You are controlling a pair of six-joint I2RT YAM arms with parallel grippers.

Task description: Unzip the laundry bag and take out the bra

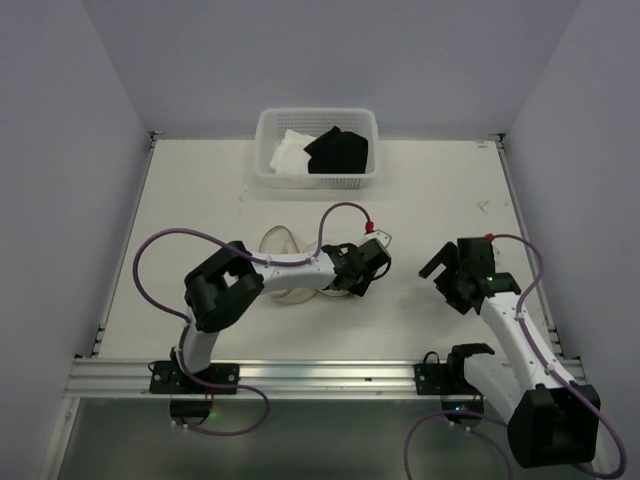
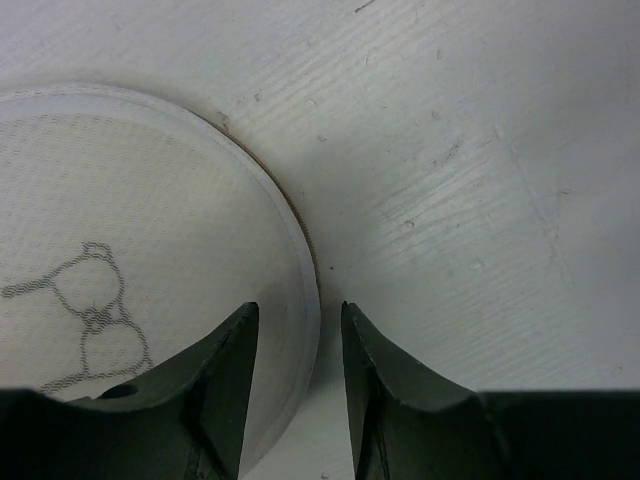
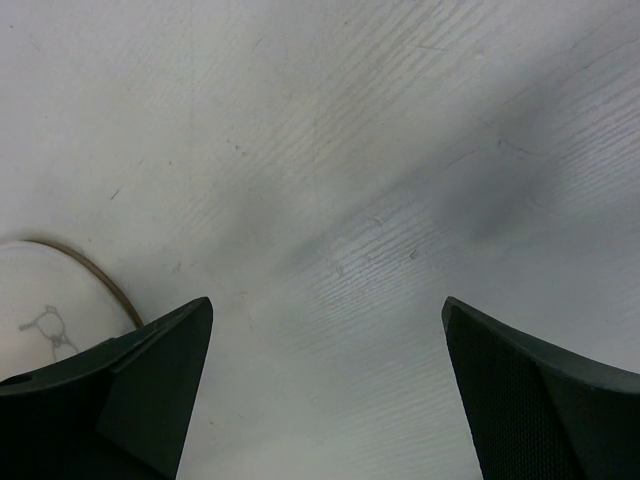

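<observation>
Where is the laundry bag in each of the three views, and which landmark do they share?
Top external: bag left of centre, under the left arm.
Left wrist: bag fills the left half.
Right wrist: bag in the bottom-left corner, partly behind a finger.
Shared landmark: the white table; the bra icon shows in both wrist views.
</observation>
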